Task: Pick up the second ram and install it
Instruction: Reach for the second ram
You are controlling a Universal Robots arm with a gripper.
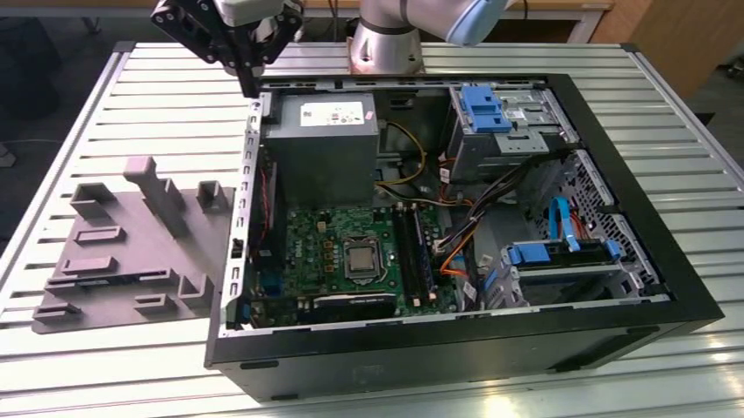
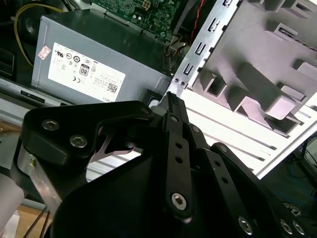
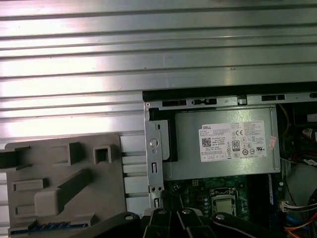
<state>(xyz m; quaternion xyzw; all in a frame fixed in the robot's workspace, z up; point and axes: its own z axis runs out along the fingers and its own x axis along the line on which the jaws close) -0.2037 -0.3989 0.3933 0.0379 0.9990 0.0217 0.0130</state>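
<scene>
My gripper [image 1: 247,84] hangs above the table just outside the far left corner of the open computer case [image 1: 651,287] in the exterior view. Its black fingers [image 2: 172,106] meet in a point and look shut with nothing between them. The grey holder tray [image 1: 174,287] lies on the table at the exterior view's left, nearer the camera than the gripper. In the first wrist view a narrow dark strip with bluish glints [image 3: 42,228] lies along the tray [image 3: 59,163]; it looks like the second ram and is partly cut off. The memory slots [image 1: 413,252] sit beside the processor socket.
The grey power supply [image 1: 326,139] fills the case's far left part, right beside the gripper. Blue drive brackets [image 1: 486,109] and orange cables [image 1: 454,261] crowd the case's right half. Upright grey blocks [image 1: 157,192] rise from the tray. The slatted metal table [image 1: 152,96] surrounds everything.
</scene>
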